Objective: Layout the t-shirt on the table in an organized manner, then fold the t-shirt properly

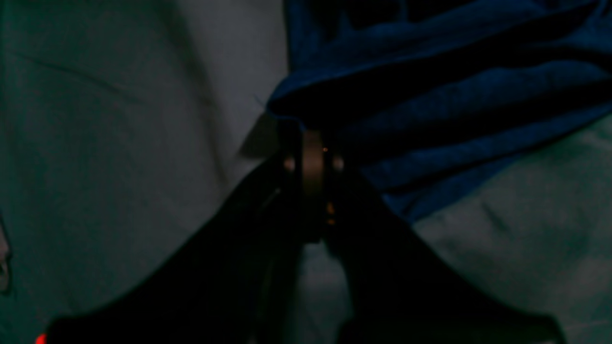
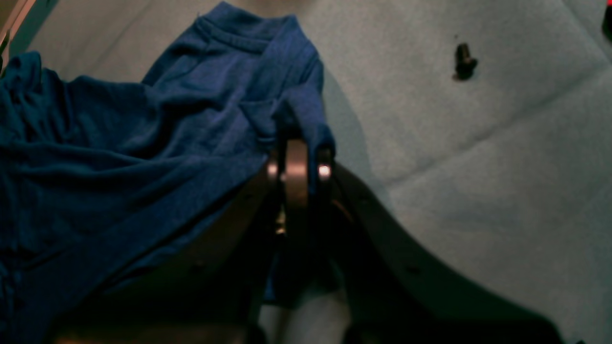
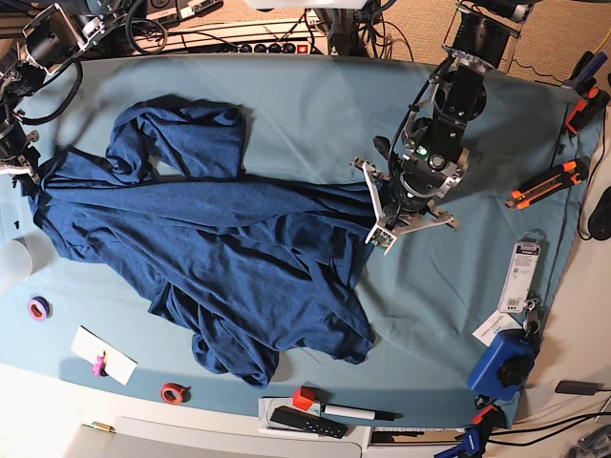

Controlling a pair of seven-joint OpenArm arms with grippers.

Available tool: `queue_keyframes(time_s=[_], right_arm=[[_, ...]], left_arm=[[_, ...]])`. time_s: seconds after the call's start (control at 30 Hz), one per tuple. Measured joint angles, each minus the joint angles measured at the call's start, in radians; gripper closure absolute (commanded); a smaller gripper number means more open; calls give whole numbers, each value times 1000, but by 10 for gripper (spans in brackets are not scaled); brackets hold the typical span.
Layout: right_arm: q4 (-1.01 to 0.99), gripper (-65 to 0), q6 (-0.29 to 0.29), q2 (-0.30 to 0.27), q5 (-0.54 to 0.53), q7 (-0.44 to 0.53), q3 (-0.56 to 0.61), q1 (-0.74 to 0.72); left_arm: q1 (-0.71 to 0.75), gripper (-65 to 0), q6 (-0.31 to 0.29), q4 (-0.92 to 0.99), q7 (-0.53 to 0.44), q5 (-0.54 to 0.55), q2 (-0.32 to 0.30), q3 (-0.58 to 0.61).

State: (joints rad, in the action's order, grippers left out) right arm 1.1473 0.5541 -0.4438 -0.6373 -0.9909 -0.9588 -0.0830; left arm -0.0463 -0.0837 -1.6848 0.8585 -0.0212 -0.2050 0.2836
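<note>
The dark navy t-shirt [image 3: 220,258] lies crumpled and stretched sideways across the teal table [image 3: 296,95]. At the shirt's right edge, my left gripper [image 3: 374,197] is shut on a fold of the fabric. The left wrist view shows those jaws [image 1: 311,138] pinched together on a bunched blue edge of the t-shirt [image 1: 430,95] above the table [image 1: 95,143]. My right gripper [image 3: 24,170] holds the shirt's far left end. In the right wrist view it [image 2: 299,143] is shut on a hem of the t-shirt [image 2: 143,157], with the collar lying beyond it.
Along the front edge lie a purple tape roll [image 3: 38,307], a red tape roll [image 3: 172,392], a white card [image 3: 103,355], a marker [image 3: 348,412] and a black remote [image 3: 305,422]. Orange clamps [image 3: 544,186], a package [image 3: 525,262] and a blue device [image 3: 506,363] sit right. A small black part [image 2: 464,61] rests on the cloth.
</note>
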Motion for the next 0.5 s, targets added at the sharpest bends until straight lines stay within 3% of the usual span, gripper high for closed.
queue_keyframes(time_s=[0.23, 0.5], right_arm=[[0, 0, 0, 0, 0, 0, 0, 0], [0, 0, 0, 0, 0, -3, 0, 0]], left_arm=[[-1, -204, 0, 0, -7, -23, 0, 0], [-2, -211, 15, 29, -37, -67, 0, 0]])
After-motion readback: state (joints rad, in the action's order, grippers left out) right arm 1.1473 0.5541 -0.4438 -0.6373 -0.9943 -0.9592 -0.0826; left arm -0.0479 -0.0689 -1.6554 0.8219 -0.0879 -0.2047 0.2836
